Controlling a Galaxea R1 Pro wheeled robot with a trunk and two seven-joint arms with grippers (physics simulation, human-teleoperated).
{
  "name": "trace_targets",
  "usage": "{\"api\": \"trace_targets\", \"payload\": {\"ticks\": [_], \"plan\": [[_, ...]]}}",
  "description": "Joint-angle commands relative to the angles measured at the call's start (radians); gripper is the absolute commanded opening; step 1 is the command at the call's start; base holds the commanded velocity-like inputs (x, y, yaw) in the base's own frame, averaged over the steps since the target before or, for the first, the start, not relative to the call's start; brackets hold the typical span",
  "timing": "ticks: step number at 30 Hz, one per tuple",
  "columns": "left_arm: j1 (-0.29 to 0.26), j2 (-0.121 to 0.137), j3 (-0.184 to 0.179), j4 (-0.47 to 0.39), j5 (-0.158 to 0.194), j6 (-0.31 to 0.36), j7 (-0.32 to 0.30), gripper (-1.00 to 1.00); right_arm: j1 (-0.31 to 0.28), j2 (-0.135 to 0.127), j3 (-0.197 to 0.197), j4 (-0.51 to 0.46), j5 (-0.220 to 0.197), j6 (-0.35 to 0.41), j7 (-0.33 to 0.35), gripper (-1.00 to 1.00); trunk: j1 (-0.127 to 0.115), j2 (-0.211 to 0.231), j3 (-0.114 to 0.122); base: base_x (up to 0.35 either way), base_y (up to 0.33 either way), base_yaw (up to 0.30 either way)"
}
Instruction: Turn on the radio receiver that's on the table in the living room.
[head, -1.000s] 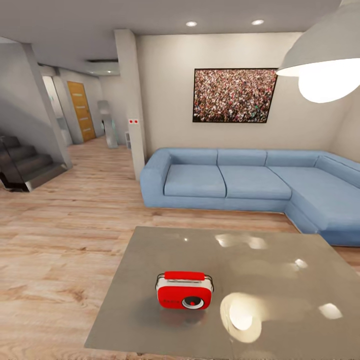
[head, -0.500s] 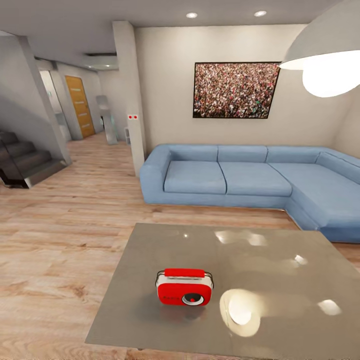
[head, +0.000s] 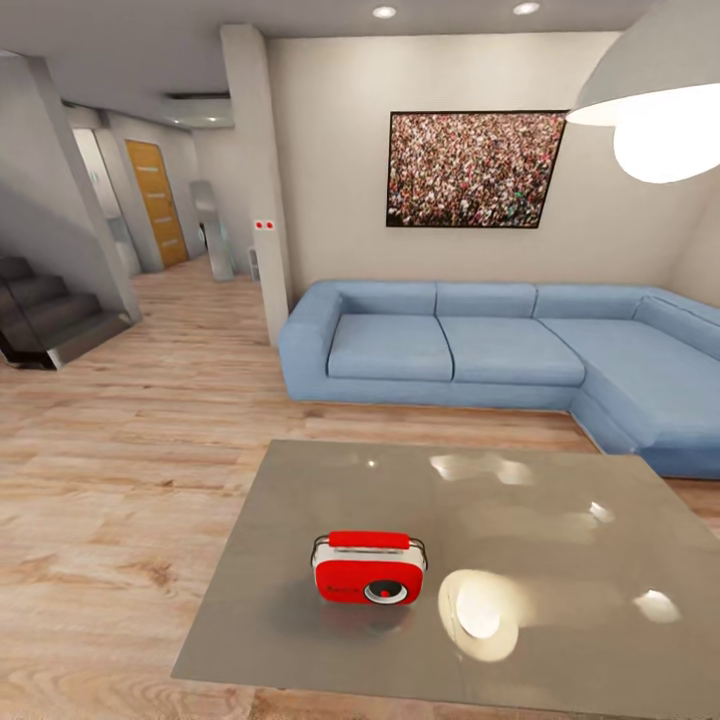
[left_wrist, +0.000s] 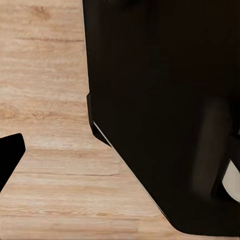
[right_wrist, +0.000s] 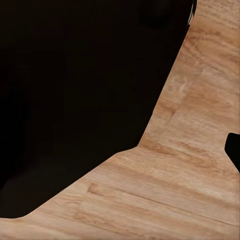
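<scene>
Small red radio receiver (head: 369, 568) upright on the shiny grey table (head: 560, 520). Blue sofa (head: 480, 350) behind, near the wall. Both grippers open.

Light wood plank floor (left_wrist: 45, 85) lies directly beyond the left claw (left_wrist: 10, 155) and likewise beyond the right claw (right_wrist: 234, 150); grain is knotted and streaked there. The same planking runs through the room to a blue sectional sofa (head: 480, 350) set against a beige wall (head: 340, 150). A large framed crowd photo (head: 470, 168) hangs above the sofa. A low table (head: 300, 520) with a glossy grey top stands before the sofa and reflects a lit white pendant lamp (head: 660, 100). Recessed ceiling lights (head: 384, 12) are on. Beside a square pillar (head: 255, 170), a hallway leads to a wooden door (head: 150, 200). A dark staircase (head: 40, 310) stands nearby.
</scene>
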Motion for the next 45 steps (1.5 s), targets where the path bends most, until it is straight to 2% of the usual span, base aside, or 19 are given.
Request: {"api": "trace_targets", "payload": {"ticks": [1,19,22,23,24,45], "plan": [[0.000,0.000,0.000,0.000,0.000,0.000,0.000,1.00,0.000,0.000,0.000,0.000,0.000,0.000,0.000,1.00,0.000,0.000,-0.002,0.000,0.000,0.000],[0.000,0.000,-0.001,0.000,0.000,0.000,0.000,1.00,0.000,0.001,0.000,0.000,-0.002,0.000,0.000,1.00,0.000,0.000,-0.031,0.000,0.000,0.000],[0.000,0.000,-0.001,0.000,0.000,0.000,0.000,1.00,0.000,0.001,0.000,0.000,-0.024,-0.001,-0.001,1.00,0.000,0.000,-0.036,0.000,0.000,0.000],[0.000,-0.001,-0.001,0.000,0.000,0.000,0.000,1.00,0.000,0.000,0.003,0.000,-0.058,-0.003,0.000,1.00,0.000,0.000,-0.037,0.000,0.000,0.000],[0.000,0.000,-0.002,0.000,0.000,0.000,0.000,1.00,0.000,0.000,0.003,0.000,-0.061,-0.003,0.000,1.00,0.000,0.000,-0.039,0.000,0.000,0.000],[0.000,0.000,-0.002,0.000,0.000,0.000,0.000,1.00,0.000,-0.001,0.005,0.000,-0.067,0.002,0.000,1.00,0.000,0.000,-0.073,0.000,0.000,0.000]]}}
